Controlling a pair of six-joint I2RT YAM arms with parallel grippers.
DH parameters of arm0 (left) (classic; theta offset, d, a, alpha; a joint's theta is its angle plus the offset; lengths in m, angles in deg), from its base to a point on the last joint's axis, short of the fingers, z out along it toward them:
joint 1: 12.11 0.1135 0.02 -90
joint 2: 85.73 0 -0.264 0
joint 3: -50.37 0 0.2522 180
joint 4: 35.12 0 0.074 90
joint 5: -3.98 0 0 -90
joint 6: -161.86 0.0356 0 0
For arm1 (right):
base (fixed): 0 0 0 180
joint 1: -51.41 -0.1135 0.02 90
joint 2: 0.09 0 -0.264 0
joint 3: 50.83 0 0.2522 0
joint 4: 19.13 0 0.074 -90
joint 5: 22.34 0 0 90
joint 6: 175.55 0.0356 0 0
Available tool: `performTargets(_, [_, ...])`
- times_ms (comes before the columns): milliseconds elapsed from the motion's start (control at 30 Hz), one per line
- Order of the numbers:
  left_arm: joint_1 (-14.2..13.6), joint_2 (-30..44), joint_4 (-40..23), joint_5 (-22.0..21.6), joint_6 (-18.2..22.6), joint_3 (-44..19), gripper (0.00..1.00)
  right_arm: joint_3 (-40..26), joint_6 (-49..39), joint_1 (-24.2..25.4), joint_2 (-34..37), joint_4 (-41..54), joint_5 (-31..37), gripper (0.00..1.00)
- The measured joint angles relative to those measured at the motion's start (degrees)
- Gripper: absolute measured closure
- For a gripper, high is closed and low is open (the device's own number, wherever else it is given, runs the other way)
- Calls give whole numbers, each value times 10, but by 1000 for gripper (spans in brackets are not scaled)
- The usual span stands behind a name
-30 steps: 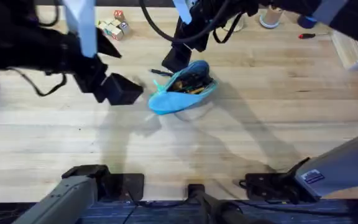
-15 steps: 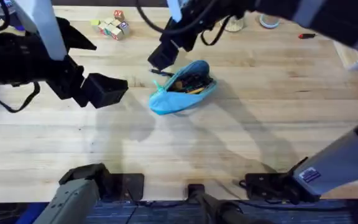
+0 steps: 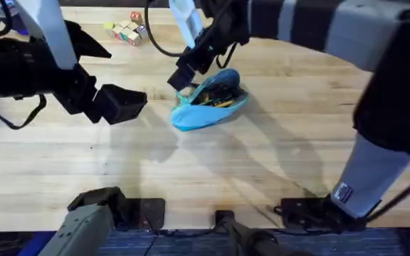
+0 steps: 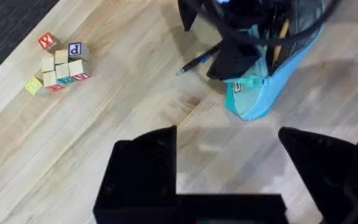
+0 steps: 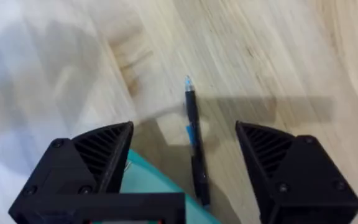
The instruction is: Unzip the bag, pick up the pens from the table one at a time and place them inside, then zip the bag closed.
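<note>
Both sets of jaws stand released and grip nothing. My right gripper (image 5: 185, 171) hangs over the far side of the bag (image 3: 208, 107), fingers spread, with one dark pen (image 5: 194, 146) lying on the bare wood between them. My left gripper (image 4: 229, 180) hovers wide open off to the bag's left, well apart from it.

Bag: light-blue soft pouch near mid-table, zipper already parted, mouth gaping upward. I see dark and yellow-orange shapes inside; I cannot tell how many of them are pens. The teal pull (image 4: 236, 87) sits at the closed end nearest my left gripper.

Pen, judged: thin, stiff, very light, smooth-barrelled, so likely to roll or skid if nudged on one side. Its near end runs up beside the bag's fabric; whether it touches, I cannot tell. It lies roughly crosswise to the finger gap, which suits a pinch. Best hold is mid-barrel, near the small blue mark, with the fingers coming down on either side and closing squarely. Too near the tip and it will probably pivot.

Bag, judged: limp cloth that will collapse or slide when pushed, so dropping the pen through the open mouth is safer than pressing it in. Zipping will need one gripper steadying an end.

Surface: the table (image 3: 276, 171) is plank wood, flat and fairly slick. Lettered toy blocks (image 3: 128, 30) sit far left, well clear.
</note>
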Motion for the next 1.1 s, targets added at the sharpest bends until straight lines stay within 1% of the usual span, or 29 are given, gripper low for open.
performTargets(167, [0,0,0,0,0,0,7,0,4,0,37,-15,15,5])
performTargets(333, [0,0,0,0,0,0,7,0,6,-4,54,-22,48,5])
performTargets(600, [0,0,0,0,0,0,8,0,6,-19,59,-26,72,6])
performTargets(833, [0,0,0,0,0,0,7,-5,6,-33,65,-26,112,16])
performTargets(1000, [0,0,0,0,0,0,7,-5,6,-35,65,-29,120,161])
performTargets(1100, [0,0,0,0,0,0,8,-5,6,-35,65,-29,122,313])
